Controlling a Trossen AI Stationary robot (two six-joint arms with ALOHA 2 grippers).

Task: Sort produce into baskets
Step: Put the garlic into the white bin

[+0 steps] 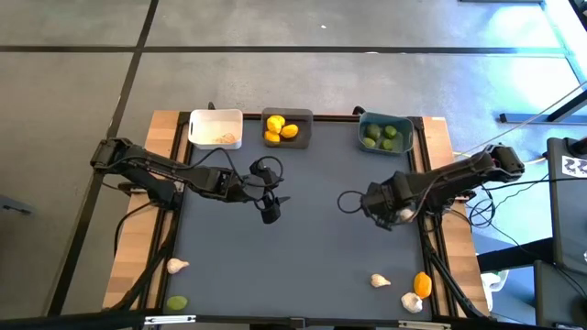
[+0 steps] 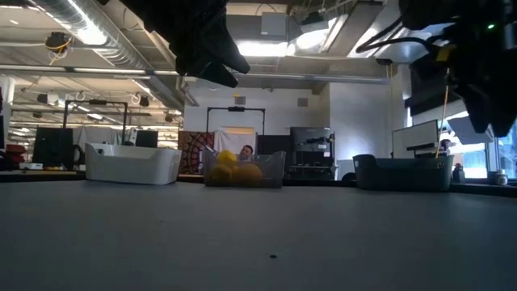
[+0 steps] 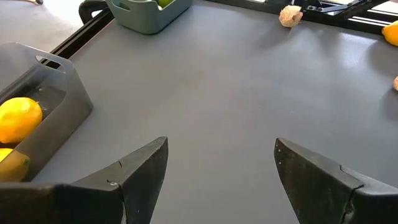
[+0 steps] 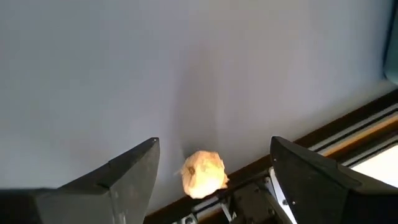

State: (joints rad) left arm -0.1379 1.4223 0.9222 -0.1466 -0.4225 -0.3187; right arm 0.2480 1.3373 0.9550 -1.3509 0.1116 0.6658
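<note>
Three baskets stand along the far edge: a white one (image 1: 215, 128), a dark grey one (image 1: 287, 128) holding lemons (image 3: 18, 119), and a teal one (image 1: 385, 134) holding limes. My right gripper (image 4: 214, 152) hangs open, pointing down over a garlic bulb (image 4: 204, 173) that lies on the table by the right rail. Its fingers stand on either side, apart from the bulb. My left gripper (image 3: 221, 152) hovers open above the table's middle (image 1: 271, 213) with nothing between its fingers.
Loose produce lies near the front edge: a garlic bulb (image 1: 176, 266) and a lime (image 1: 176, 302) at the left, and a garlic bulb (image 1: 379, 280), a lemon (image 1: 422, 284) and another garlic bulb (image 1: 411, 301) at the right. The dark rail (image 4: 323, 146) runs beside the right gripper.
</note>
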